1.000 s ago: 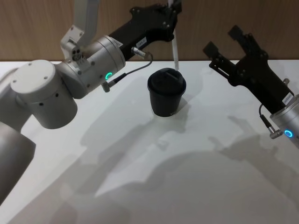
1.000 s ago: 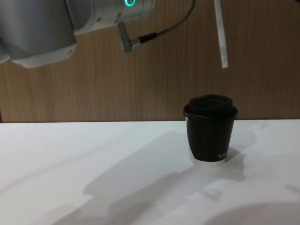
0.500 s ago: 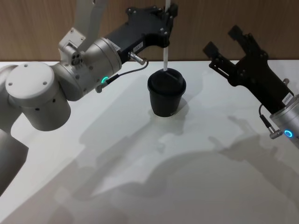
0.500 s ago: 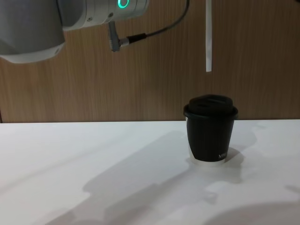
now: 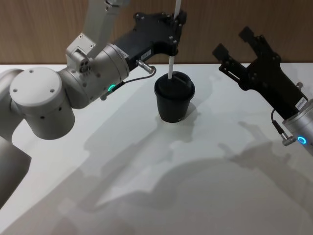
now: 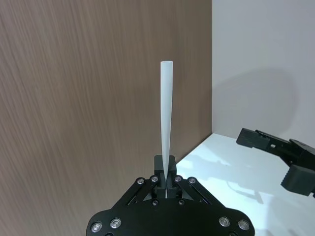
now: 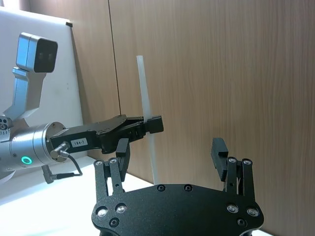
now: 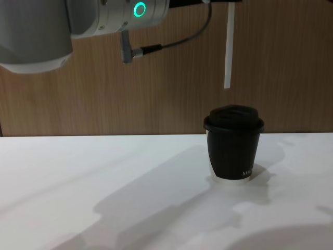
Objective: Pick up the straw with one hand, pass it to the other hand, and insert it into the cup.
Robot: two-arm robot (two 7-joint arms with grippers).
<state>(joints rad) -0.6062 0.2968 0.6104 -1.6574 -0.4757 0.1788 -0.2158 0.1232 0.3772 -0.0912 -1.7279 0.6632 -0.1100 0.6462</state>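
Observation:
My left gripper [image 5: 173,30] is shut on the white straw [image 5: 172,54] and holds it upright over the table's far middle. The straw's [image 8: 228,49] lower end hangs a short way above the domed lid of the black cup [image 8: 233,151], slightly left of the lid's centre, without touching it. The cup [image 5: 174,100] stands upright on the white table. In the left wrist view the straw [image 6: 166,113] rises from between the shut fingers of the left gripper [image 6: 166,173]. My right gripper [image 5: 234,43] hovers open and empty to the cup's right, also seen as the right gripper [image 7: 170,155] facing the straw [image 7: 146,113].
A wooden wall [image 8: 291,62] closes the far side of the white table [image 5: 195,186]. The left arm's silver body with its green ring light [image 5: 113,88] and a black cable [image 5: 146,68] hang over the table's left half.
The straw has swung from tilted to upright, shifted left over the cup's lid and come down a little. The right arm has not moved.

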